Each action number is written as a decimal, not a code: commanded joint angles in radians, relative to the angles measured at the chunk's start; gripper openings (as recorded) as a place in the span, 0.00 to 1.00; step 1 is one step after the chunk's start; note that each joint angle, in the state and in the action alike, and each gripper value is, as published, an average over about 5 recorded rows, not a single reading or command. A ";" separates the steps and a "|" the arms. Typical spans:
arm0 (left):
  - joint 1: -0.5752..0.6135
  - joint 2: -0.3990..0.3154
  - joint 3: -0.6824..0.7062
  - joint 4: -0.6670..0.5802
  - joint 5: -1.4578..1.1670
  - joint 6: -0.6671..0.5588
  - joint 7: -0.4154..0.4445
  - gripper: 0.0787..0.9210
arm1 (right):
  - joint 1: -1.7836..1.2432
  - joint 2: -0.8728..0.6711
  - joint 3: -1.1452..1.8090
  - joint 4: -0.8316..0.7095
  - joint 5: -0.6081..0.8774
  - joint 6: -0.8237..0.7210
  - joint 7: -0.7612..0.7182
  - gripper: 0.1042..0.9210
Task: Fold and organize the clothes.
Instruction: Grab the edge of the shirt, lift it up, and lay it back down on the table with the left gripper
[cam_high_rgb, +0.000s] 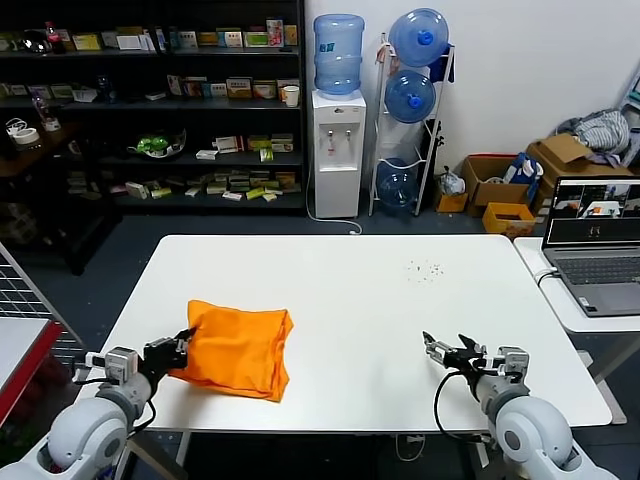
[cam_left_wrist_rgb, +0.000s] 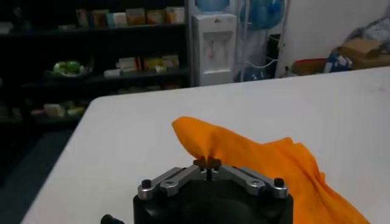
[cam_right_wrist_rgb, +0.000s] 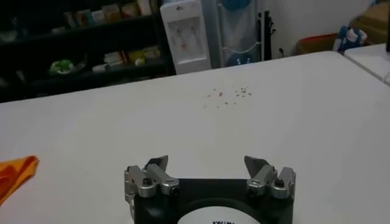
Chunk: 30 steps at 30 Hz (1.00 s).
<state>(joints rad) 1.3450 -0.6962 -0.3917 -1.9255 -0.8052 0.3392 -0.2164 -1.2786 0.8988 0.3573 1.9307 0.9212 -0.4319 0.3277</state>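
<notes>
One garment: we had a single bright orange T-shirt (cam_high_rgb: 237, 349) on the white table (cam_high_rgb: 350, 300), folded into a rough rectangle on our left side, close to the near edge.
Shirt's lie: it sat flat for the most part, with its left edge drawn up into a peak, as the left wrist view (cam_left_wrist_rgb: 244, 152) showed plainly.
Left gripper: our left gripper (cam_high_rgb: 183, 342) was right at that edge, fingers (cam_left_wrist_rgb: 207, 162) clenched together on a pinch of orange fabric.
Contact: cloth rose between the two fingertips and spread away across the tabletop beyond them.
Right gripper: our right gripper (cam_high_rgb: 446, 352) hovered low over bare table on the right side, near the front edge and well apart from the shirt.
Right fingers: they stood spread wide with nothing between them (cam_right_wrist_rgb: 210, 167), just white tabletop below.
Shirt from the right: only one orange edge (cam_right_wrist_rgb: 15, 173) peeked in at the side of the right wrist view.
Table marks: we saw a scatter of small dark specks (cam_high_rgb: 425, 268) toward the far right of the top.
Beside us: an open laptop (cam_high_rgb: 595, 245) sat on a second white surface off to the right.
Behind: a water dispenser (cam_high_rgb: 337, 125) with its blue bottle stood by the wall, dark shelves (cam_high_rgb: 150, 110) of boxes to its left, and cardboard boxes (cam_high_rgb: 500, 185) on the floor to its right.
</notes>
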 joint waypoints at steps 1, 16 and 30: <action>0.093 0.147 -0.212 0.061 0.051 0.006 0.025 0.02 | -0.021 -0.011 0.047 0.065 -0.057 0.020 -0.028 0.88; 0.012 0.335 -0.124 0.291 0.083 -0.065 0.096 0.02 | -0.070 -0.009 0.096 0.092 -0.059 0.023 -0.022 0.88; 0.004 0.301 -0.061 0.179 -0.054 -0.062 0.048 0.02 | -0.077 0.018 0.088 0.097 -0.059 0.007 0.007 0.88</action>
<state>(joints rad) 1.3538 -0.3796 -0.4901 -1.6736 -0.7361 0.2702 -0.1242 -1.3454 0.9082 0.4373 2.0190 0.8666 -0.4214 0.3245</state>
